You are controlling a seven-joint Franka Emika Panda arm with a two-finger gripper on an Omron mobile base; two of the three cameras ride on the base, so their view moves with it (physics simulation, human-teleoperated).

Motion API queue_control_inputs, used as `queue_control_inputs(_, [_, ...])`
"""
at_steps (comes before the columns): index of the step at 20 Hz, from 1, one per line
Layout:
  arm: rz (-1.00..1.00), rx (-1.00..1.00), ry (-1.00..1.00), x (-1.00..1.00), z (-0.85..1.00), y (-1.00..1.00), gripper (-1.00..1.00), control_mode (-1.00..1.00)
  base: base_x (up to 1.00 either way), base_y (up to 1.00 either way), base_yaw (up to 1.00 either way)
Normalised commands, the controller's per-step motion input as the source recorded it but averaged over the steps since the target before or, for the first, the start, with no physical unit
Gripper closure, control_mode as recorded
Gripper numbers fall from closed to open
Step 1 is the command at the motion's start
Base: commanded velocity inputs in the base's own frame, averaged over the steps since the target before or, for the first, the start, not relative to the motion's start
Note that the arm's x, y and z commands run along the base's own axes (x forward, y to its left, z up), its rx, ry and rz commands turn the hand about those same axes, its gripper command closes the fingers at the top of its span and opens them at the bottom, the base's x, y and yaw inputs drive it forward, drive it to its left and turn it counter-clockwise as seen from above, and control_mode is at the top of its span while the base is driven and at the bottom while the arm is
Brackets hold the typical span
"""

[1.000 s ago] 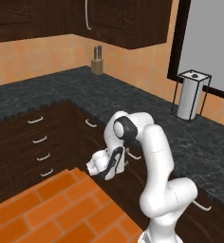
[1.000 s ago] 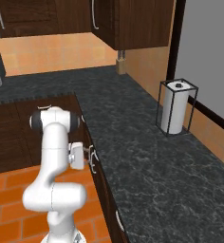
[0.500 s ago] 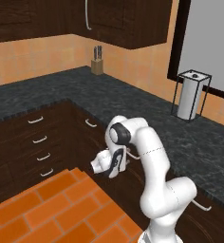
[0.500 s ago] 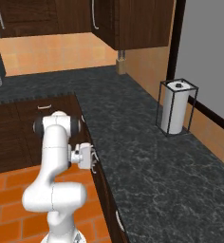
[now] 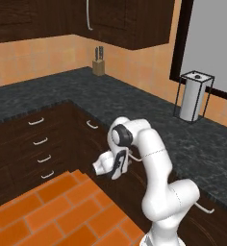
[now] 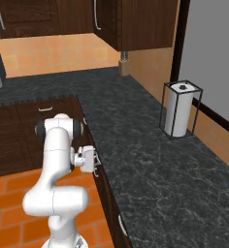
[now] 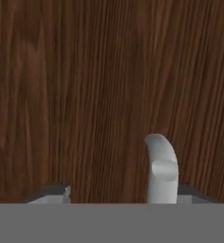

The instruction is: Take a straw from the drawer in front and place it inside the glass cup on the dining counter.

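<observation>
A: Straw wasn't visible anywhere; my guess was it sat inside the drawer (image 7: pixel 85 85), which looked shut.

B: Left to right in the left base picture?

A: Stack of drawer pulls (image 5: pixel 40 141) on the far-left cabinets, knife block (image 5: pixel 99 66) on the back counter, then the gripper (image 5: pixel 116 165) low against the dark drawer front, paper towel holder (image 5: pixel 193 96) off to the right on the black counter (image 5: pixel 134 103).

B: Gripper state?

A: Couldn't tell. Hand view had dark wood grain close up, with a pale metal handle (image 7: pixel 160 168) rising right of centre at the bottom. Fingers were barely visible, so whether they were spread or pressing on that handle wasn't readable. In the right base picture the gripper (image 6: pixel 91 162) sat right at the cabinet face under the counter edge.

B: Step in hand?

A: Judged as reaching for the handle to pull the drawer open. Nothing of the fetch was done yet.

B: How would the straw handle?

A: Going by the task, likely very light, thin and smooth, so it could roll or slip, and could crush if squeezed hard. Best taken near the middle with a gentle pinch, across its length, so it stays level for dropping into the cup.
</observation>
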Motion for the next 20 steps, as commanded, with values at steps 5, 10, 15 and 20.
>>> queue_control_inputs(5, [0.08,0.04,0.00,-0.43,0.00,0.21,1.00,-1.00,0.00,0.00,0.00])
queue_control_inputs(10, [0.09,0.03,0.00,-0.57,0.00,0.58,1.00,-1.00,0.00,0.00,0.00])
queue_control_inputs(15, [0.10,0.06,0.07,-0.59,0.00,0.89,1.00,-1.00,0.00,0.00,0.00])
queue_control_inputs(20, [0.11,0.07,0.14,-0.49,0.10,1.00,1.00,-1.00,0.00,0.00,0.00])
